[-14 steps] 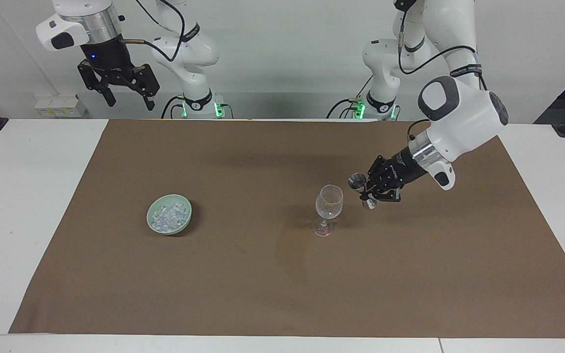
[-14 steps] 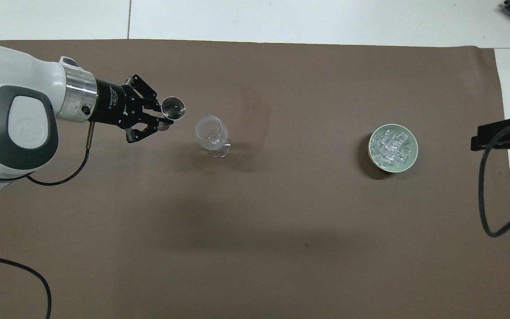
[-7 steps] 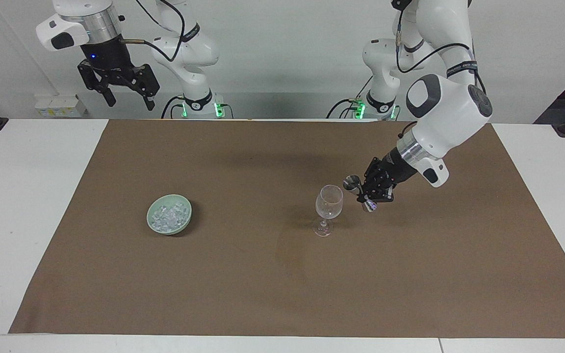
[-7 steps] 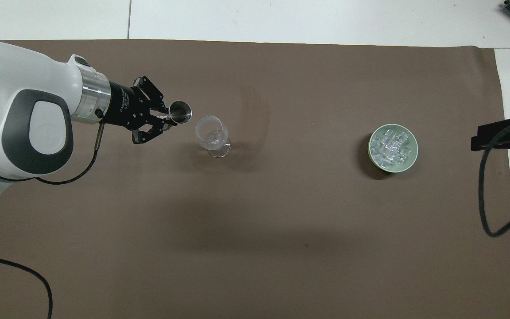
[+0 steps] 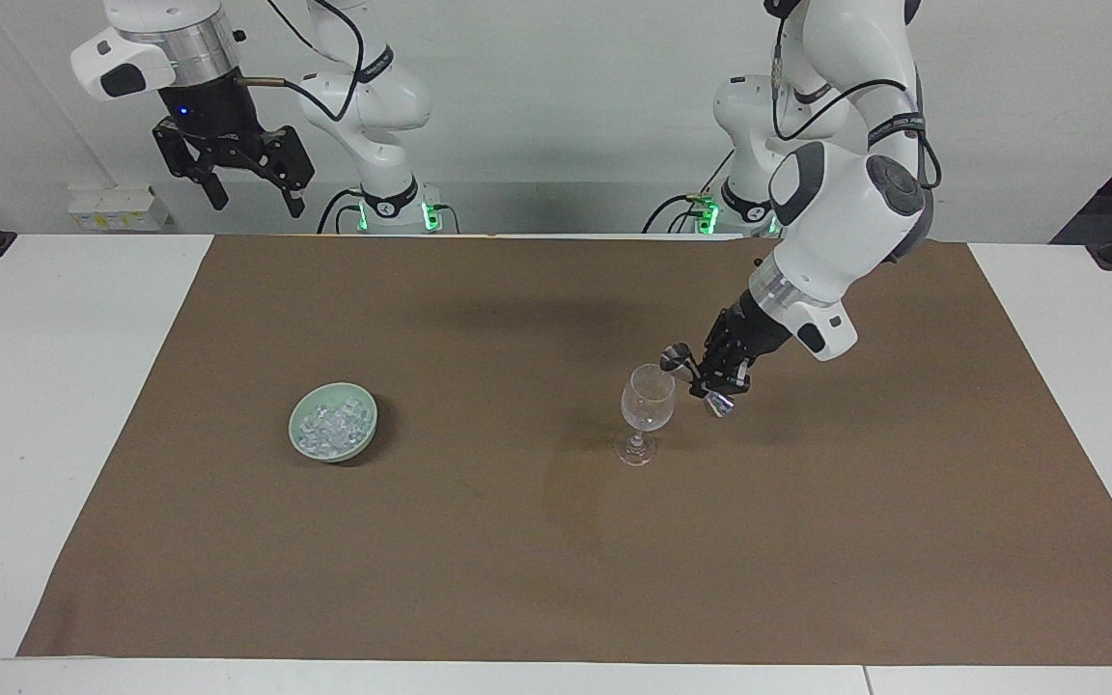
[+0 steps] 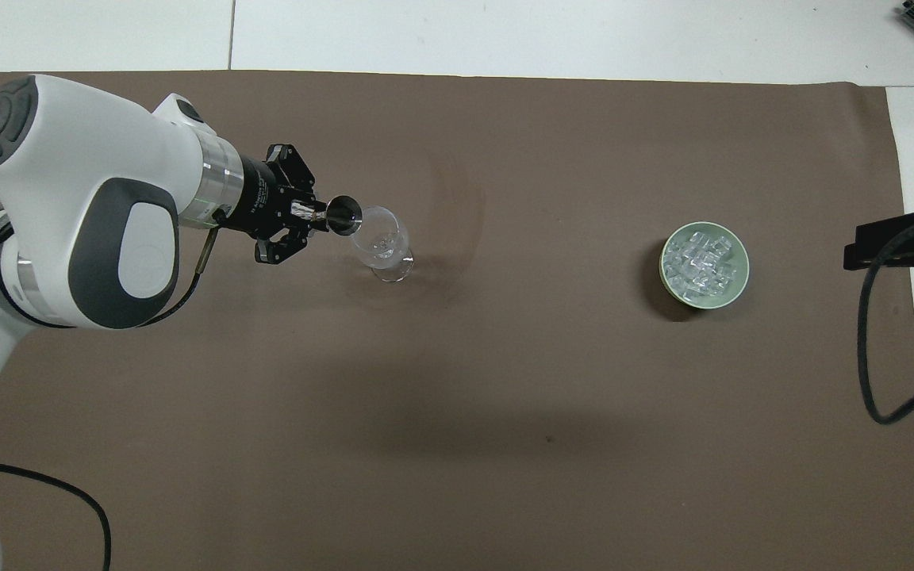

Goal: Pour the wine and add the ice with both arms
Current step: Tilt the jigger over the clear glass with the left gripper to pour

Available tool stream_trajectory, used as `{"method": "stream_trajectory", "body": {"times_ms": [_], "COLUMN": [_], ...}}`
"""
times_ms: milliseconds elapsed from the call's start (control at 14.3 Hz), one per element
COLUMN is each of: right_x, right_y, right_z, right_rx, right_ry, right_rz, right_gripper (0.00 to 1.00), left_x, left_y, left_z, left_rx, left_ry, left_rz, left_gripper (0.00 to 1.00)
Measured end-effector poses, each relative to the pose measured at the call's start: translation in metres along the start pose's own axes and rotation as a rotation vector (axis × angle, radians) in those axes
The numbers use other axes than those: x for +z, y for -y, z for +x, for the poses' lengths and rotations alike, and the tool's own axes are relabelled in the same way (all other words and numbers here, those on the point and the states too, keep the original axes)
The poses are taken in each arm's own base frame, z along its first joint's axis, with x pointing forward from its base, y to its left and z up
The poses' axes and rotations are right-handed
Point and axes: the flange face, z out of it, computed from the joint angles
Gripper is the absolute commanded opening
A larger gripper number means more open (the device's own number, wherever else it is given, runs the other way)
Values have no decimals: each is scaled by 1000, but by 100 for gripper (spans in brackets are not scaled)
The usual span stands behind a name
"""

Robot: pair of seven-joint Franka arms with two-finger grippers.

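I have the left gripper (image 5: 708,378) clamped on a small metal jigger (image 5: 677,358), tipped over so its mouth sits right at the rim of the wine glass (image 5: 647,399); in the overhead view the jigger (image 6: 343,216) overlaps the edge of the glass (image 6: 380,241), so I judge the pour to be under way or just about to start. I cannot make out any stream or any coloured liquid in the glass bowl, so I would not call the wine step done yet. The wine glass stands upright on the brown mat (image 5: 517,541), toward the left arm's end of the table. The ice step looks untouched: the ice (image 5: 331,429) lies heaped in the pale green bowl (image 5: 364,438), a pile of small clear, whitish cubes that fills the bowl nearly to its rim, with none of it in the glass as far as I can see. The bowl sits on the mat toward the right arm's end, well apart from the glass. The right gripper (image 5: 252,193) waits high up over the right arm's end of the table, its fingers spread wide and holding nothing. What is left, as I read it, is to finish the pour, set the jigger down, and then bring ice across to the glass.
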Motion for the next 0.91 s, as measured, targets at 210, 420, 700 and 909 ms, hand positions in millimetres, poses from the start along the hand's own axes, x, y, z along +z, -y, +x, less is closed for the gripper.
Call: {"method": "stream_trajectory", "body": {"times_ms": [210,420,700,909], "right_x": [0,0,0,0], "right_y": [0,0,0,0], "right_z": [0,0,0,0], "right_rx": [0,0,0,0], "right_ry": [0,0,0,0], "right_rz": [0,0,0,0], "right_gripper": [100,100,100,100], "left_x": [3,3,6,6], "left_y": [0,-1,0,0], "left_z": [-12,-16,-26,-32], "left_rx": [49,86,129,148], "left_ry": [-58,-105,-146,-181], "left_rz": [-9,-23,-30,-44], "left_gripper": [0,0,0,0]}}
